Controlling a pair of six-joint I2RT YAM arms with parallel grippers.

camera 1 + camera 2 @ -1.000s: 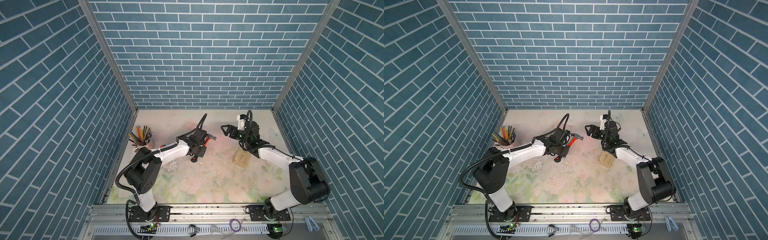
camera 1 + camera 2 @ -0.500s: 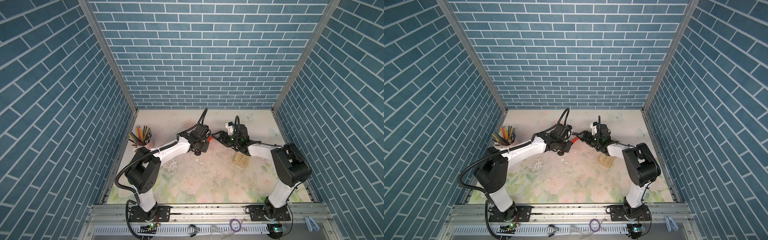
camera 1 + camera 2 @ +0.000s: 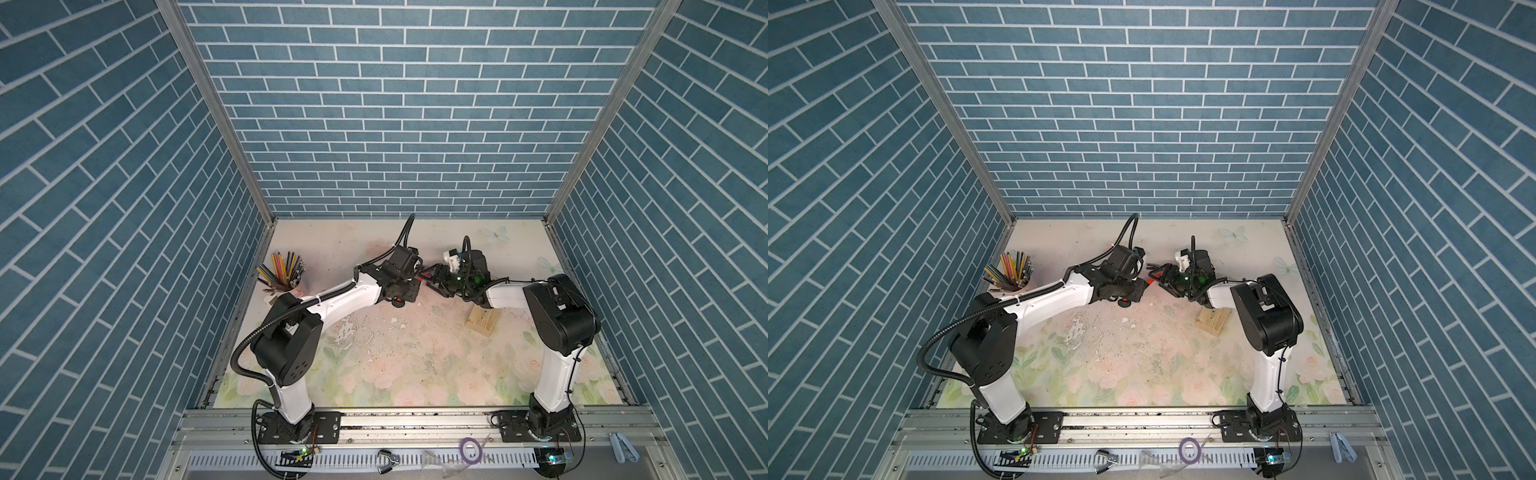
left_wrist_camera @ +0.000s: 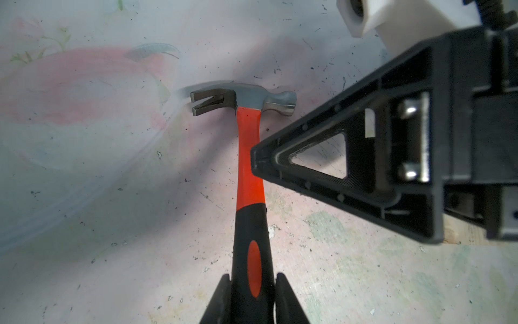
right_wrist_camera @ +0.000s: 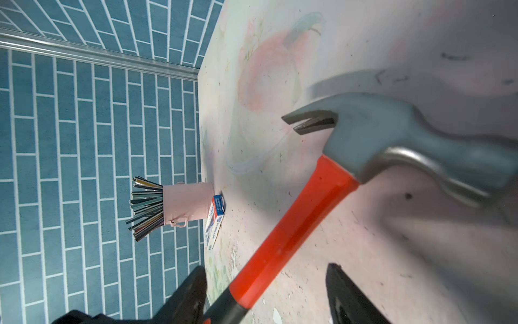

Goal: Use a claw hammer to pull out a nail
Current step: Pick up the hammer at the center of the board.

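Since the claw hammer (image 4: 249,157) looks rigid and head-heavy with a slick orange shaft, the black rubber end is the safest hold; the left hand (image 4: 252,297) is clenched there, carrying it over the table (image 3: 415,365), back middle. The right hand (image 5: 265,280) is part-open, jaws straddling the orange shaft, gripping nothing.

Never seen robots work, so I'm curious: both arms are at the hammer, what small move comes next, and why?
Probably the right tool closes on the silver-headed, orange-handled claw hammer: its jaws straddle the orange shaft with gaps either side, while the left tool grips the black rubber end.
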